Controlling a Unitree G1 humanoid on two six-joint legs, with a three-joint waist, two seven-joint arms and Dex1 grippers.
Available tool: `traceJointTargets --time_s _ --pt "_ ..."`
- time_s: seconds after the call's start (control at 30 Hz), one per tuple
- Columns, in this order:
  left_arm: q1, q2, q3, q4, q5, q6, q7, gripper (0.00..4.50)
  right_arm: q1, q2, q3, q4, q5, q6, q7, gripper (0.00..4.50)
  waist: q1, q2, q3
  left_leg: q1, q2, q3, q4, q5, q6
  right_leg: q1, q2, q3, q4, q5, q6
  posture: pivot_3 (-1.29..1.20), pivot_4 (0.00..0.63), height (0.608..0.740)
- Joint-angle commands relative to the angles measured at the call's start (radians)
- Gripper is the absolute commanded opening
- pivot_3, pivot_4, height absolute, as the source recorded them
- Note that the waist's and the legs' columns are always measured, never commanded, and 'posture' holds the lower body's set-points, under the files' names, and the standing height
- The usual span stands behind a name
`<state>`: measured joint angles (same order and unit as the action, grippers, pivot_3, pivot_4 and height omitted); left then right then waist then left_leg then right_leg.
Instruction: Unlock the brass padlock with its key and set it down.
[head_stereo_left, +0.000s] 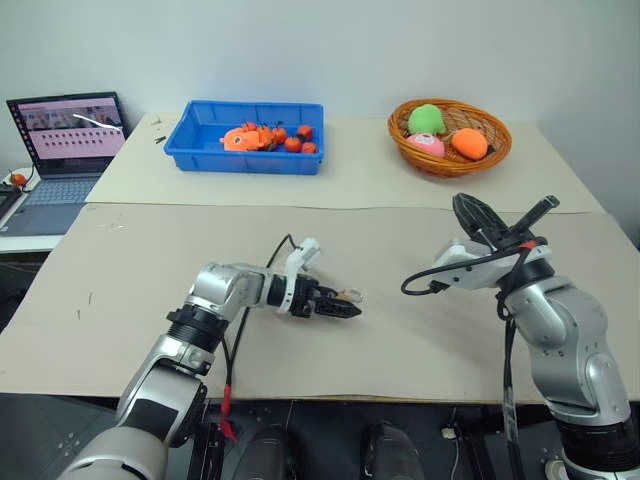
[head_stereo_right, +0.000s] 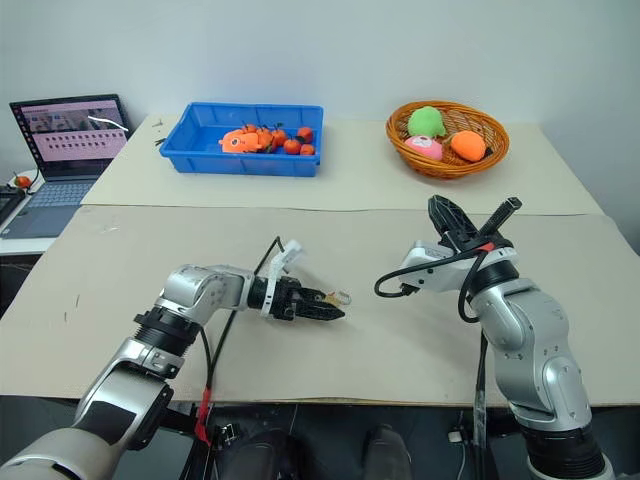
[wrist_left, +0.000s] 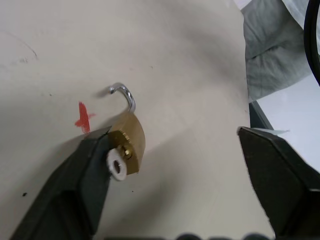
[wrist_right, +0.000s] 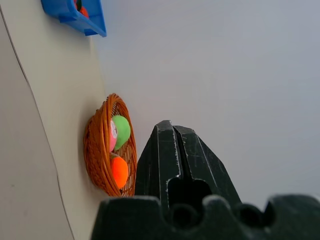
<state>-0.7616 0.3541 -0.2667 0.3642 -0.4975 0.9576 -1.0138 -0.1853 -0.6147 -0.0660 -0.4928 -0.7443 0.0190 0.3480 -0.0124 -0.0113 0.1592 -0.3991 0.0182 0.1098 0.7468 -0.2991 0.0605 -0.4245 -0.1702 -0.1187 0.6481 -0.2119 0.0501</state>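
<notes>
Brass padlock (wrist_left: 129, 145), shackle sprung, against spread left tool (wrist_left: 175, 165); right tool (wrist_right: 175, 150) pressed together.

Paired head views; close wrist views.

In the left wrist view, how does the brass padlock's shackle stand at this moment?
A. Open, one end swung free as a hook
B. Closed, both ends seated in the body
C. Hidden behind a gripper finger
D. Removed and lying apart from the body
A. The silver shackle of the brass padlock curves up into a hook with its free end clear of the body, above the table.
</notes>
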Motion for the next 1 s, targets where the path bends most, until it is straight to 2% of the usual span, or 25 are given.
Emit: traceJointTargets --time_s 0.03,0.13,0.2,0.3,0.47,0.57,0.67,0.77,0.9,1.0 --pt "-0.003 0.047 0.034 0.041 0.072 -0.034 0.063 4.44 -0.028 -0.009 -0.02 -0.015 0.007 -0.007 -0.017 0.0 -0.005 0.0 0.0 0.0 0.0 0.0 0.0 0.0 0.0 0.0 0.0 0.001 0.0 0.0 0.0 0.0 0.15 0.692" --pt "0.006 0.07 0.056 0.028 0.094 -0.087 0.078 4.44 -0.04 -0.009 -0.015 -0.004 0.012 -0.012 -0.019 0.0 -0.006 0.0 0.0 -0.001 0.001 0.0 -0.001 0.001 0.0 -0.002 0.002 0.001 0.0 0.001 -0.001 0.0 0.15 0.692" --pt "0.033 0.085 0.046 -0.006 0.135 -0.189 0.085 4.44 -0.048 -0.007 -0.007 0.006 0.014 -0.015 -0.021 0.0 -0.005 0.0 0.0 -0.003 0.001 0.001 -0.001 0.001 -0.001 -0.005 0.002 0.002 0.0 0.001 -0.002 0.0 0.15 0.692" --pt "0.073 0.074 0.076 -0.053 0.138 -0.279 0.091 4.44 -0.059 -0.003 0.001 0.019 0.019 -0.019 -0.023 0.0 -0.001 0.0 0.0 -0.007 0.001 0.001 -0.001 0.001 -0.001 -0.008 0.002 0.002 0.0 0.005 -0.009 0.0 0.15 0.692" --pt "0.172 0.056 0.11 -0.116 0.197 -0.615 0.096 4.44 -0.07 0.022 -0.011 0.041 0.064 0.006 -0.022 0.0 0.0 0.0 0.0 -0.014 0.0 0.002 0.0 0.001 -0.001 -0.014 0.002 0.002 0.0 0.004 -0.009 0.0 0.15 0.692" --pt "0.188 0.022 0.17 -0.111 0.189 -0.701 0.147 4.44 -0.066 0.045 -0.031 0.048 0.107 0.042 -0.01 0.0 0.001 0.0 0.0 -0.015 0.0 0.002 -0.001 0.001 -0.001 -0.015 0.003 0.001 -0.001 0.004 -0.009 0.0 0.15 0.692" --pt "0.17 -0.015 0.256 -0.046 0.239 -0.858 0.315 4.44 -0.051 0.124 -0.119 0.051 0.23 0.168 -0.005 0.0 0.009 0.0 0.0 -0.016 -0.001 0.001 -0.001 0.001 -0.001 -0.015 0.002 -0.001 -0.003 0.004 -0.009 0.0 0.15 0.692" --pt "0.153 -0.042 0.32 0.022 0.28 -0.931 0.473 4.44 -0.035 0.179 -0.201 0.045 0.314 0.28 -0.004 0.0 0.013 0.0 0.0 -0.016 -0.001 0.0 -0.001 0.001 0.0 -0.014 0.002 -0.002 -0.003 0.004 -0.009 0.0 0.15 0.692" --pt "0.144 -0.074 0.388 0.065 0.292 -0.945 0.621 4.44 -0.033 0.257 -0.328 0.033 0.453 0.444 -0.015 0.0 0.014 0.0 0.0 -0.016 -0.001 0.0 -0.002 0.0 0.001 -0.014 0.002 -0.002 -0.003 0.004 -0.008 0.0 0.15 0.692" --pt "0.152 -0.09 0.418 0.077 0.295 -0.961 0.679 4.44 -0.023 0.275 -0.377 0.045 0.505 0.515 -0.029 0.0 0.015 0.0 0.0 -0.016 -0.002 0.001 -0.002 0.0 0.001 -0.014 0.002 -0.002 -0.003 0.005 -0.008 0.0 0.15 0.692"
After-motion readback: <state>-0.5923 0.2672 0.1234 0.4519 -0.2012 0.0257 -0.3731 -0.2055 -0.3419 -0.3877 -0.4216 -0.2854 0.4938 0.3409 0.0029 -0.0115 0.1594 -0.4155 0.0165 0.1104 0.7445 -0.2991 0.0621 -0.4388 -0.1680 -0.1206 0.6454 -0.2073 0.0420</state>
